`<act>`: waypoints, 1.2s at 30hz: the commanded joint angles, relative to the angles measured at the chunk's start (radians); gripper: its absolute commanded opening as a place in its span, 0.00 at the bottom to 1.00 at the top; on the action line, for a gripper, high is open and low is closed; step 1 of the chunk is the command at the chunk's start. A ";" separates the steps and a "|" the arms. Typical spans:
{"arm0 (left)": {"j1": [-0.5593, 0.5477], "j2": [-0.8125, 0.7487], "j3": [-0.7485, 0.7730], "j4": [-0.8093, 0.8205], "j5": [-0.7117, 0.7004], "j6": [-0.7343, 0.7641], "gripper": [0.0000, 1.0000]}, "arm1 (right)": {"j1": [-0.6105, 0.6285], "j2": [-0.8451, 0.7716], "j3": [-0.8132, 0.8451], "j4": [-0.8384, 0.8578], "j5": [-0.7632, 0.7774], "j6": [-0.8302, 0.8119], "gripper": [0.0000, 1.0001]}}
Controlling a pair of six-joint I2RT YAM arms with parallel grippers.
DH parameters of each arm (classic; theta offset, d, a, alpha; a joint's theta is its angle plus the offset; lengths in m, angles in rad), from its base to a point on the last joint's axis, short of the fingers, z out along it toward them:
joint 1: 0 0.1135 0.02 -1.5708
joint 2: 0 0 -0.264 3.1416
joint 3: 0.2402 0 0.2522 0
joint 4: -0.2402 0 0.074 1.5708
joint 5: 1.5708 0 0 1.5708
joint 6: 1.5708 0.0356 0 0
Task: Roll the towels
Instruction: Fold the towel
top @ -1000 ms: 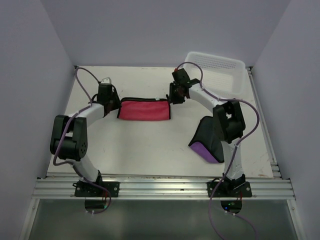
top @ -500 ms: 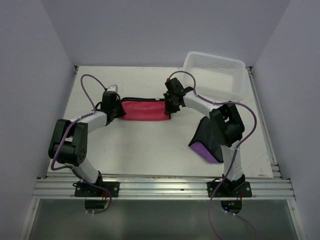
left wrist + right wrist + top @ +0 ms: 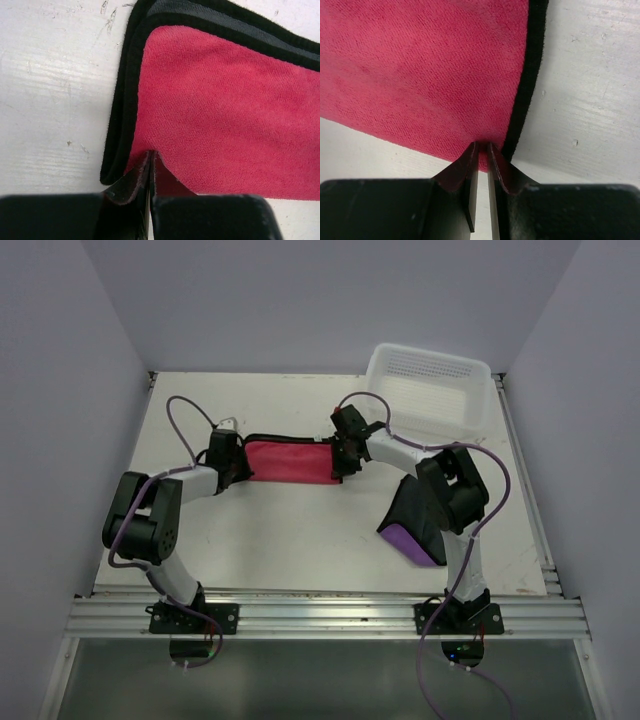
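Pink-red towel [image 3: 291, 460] lay flat as a wide folded strip on the white surface [image 3: 300, 530], toward its far half, with a black hem running along its edges. Left hand [image 3: 237, 462] was at the towel's left end, its fingers [image 3: 131, 186] pressed together and pinching the near left corner of the cloth, where the black hem curled around. Right hand [image 3: 343, 455] was at the towel's right end, its fingers [image 3: 496, 165] nearly closed on the near right corner, a sliver of red cloth caught between them just beside the black hem.

A second towel [image 3: 415, 523], purple with a black covering, sat well to the right of the pink-red towel and nearer the arm bases, partly hidden behind the right arm; it lay flat at a slant with its purple end showing at the near side. A white perforated basket [image 3: 428, 388] stood beyond the pink-red towel's right end, at the far right corner of the surface, apart from both towels.
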 commanded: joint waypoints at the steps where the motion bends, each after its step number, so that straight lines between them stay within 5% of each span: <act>1: 0.001 0.041 -0.028 -0.017 -0.035 -0.015 0.02 | -0.004 -0.004 0.005 0.011 0.007 -0.022 0.17; 17: -0.034 -0.113 -0.183 -0.066 0.042 -0.075 0.00 | -0.013 -0.082 -0.089 -0.033 0.048 -0.095 0.22; 36: -0.267 -0.293 -0.356 -0.060 0.024 -0.205 0.00 | -0.015 -0.277 -0.296 -0.093 0.076 -0.186 0.24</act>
